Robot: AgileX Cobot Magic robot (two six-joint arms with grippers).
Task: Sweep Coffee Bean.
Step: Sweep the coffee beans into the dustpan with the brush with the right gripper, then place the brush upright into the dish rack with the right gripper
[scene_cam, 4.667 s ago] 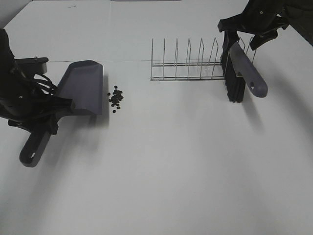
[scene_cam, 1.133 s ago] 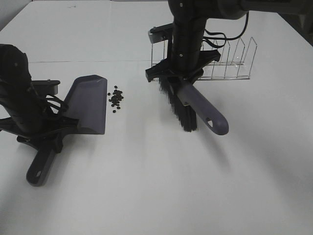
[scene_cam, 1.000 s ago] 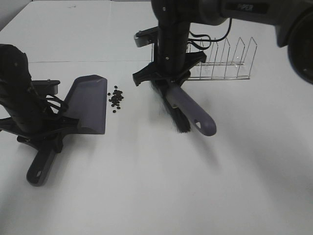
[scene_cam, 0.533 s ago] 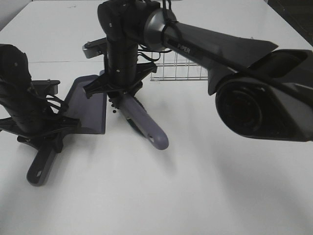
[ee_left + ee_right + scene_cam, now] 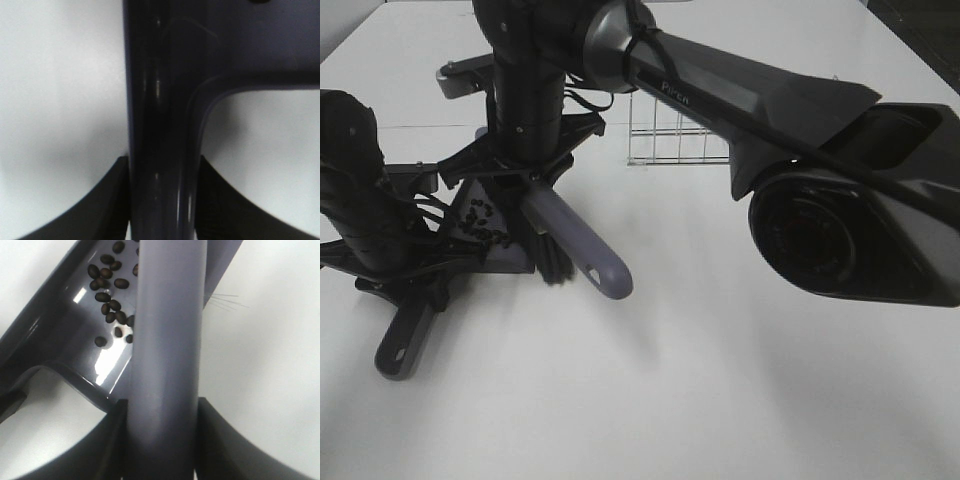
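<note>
Jaws of right gripper (image 5: 162, 440) clamped on brush handle (image 5: 167, 340); left gripper (image 5: 162, 200) clamped on dustpan handle (image 5: 160, 100). Sweep stroke looks nearly finished. Next: lift brush clear, hold pan level. Coffee bean (image 5: 107, 290) cluster lies inside dustpan (image 5: 50, 325): small dark glossy ovals, loosely scattered.
</note>
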